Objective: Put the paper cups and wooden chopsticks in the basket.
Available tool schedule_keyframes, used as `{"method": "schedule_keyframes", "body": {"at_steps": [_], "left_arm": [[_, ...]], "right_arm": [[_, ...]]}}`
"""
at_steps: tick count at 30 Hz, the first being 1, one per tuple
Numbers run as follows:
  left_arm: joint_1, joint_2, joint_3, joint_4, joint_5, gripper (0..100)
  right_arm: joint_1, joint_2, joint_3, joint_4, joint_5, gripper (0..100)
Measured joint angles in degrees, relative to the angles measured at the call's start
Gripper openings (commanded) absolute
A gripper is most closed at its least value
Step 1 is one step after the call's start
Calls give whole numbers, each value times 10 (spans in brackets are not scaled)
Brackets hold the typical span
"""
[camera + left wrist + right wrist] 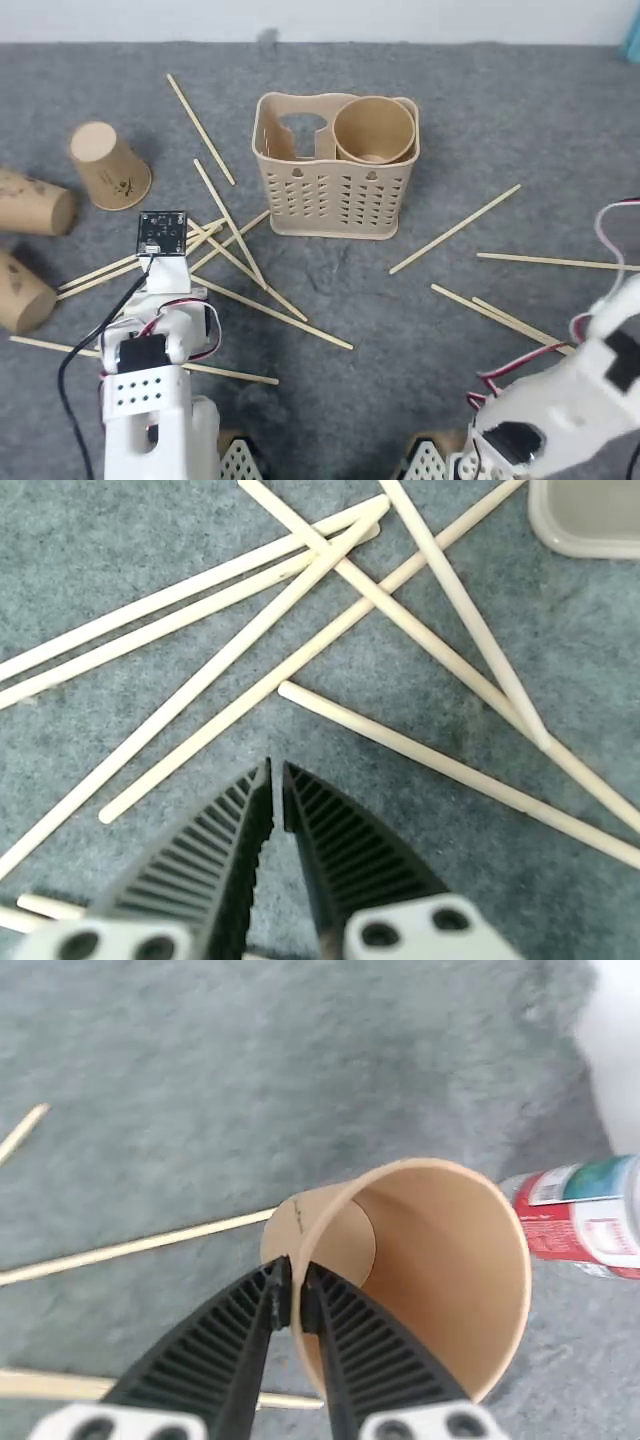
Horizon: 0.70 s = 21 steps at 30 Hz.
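Observation:
The beige slotted basket (330, 195) stands at the back middle with one paper cup (374, 128) upright in its right compartment. Three more paper cups (110, 165) lie or stand at the far left. Wooden chopsticks (232, 222) are scattered over the grey mat. My left gripper (276, 772) is shut and empty, hovering just above a cluster of crossed chopsticks (330, 640); its arm (160, 350) is at the front left. My right gripper (292, 1278) is shut on the rim of a paper cup (440, 1260), held tilted with its mouth showing, at the front right.
Loose chopsticks (455, 230) lie right of the basket and near the right arm (560, 400). A red and white can (580, 1222) lies beside the held cup. A basket corner (590, 525) shows beyond the left gripper. Two chopsticks (140, 1248) lie under the held cup.

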Motion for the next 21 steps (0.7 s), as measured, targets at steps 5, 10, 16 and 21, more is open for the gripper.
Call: {"method": "schedule_keyframes", "body": {"at_steps": [5, 10, 16, 21], "left_arm": [[0, 0, 0, 0, 0, 12], [0, 0, 0, 0, 0, 12], [0, 0, 0, 0, 0, 12], [0, 0, 0, 0, 0, 12]], "right_arm": [[-52, -109, 116, 0, -4, 9], [-117, -216, 242, 0, -4, 9], [-202, -343, 400, 0, -4, 9], [-284, -426, 447, -7, -4, 9]]}}
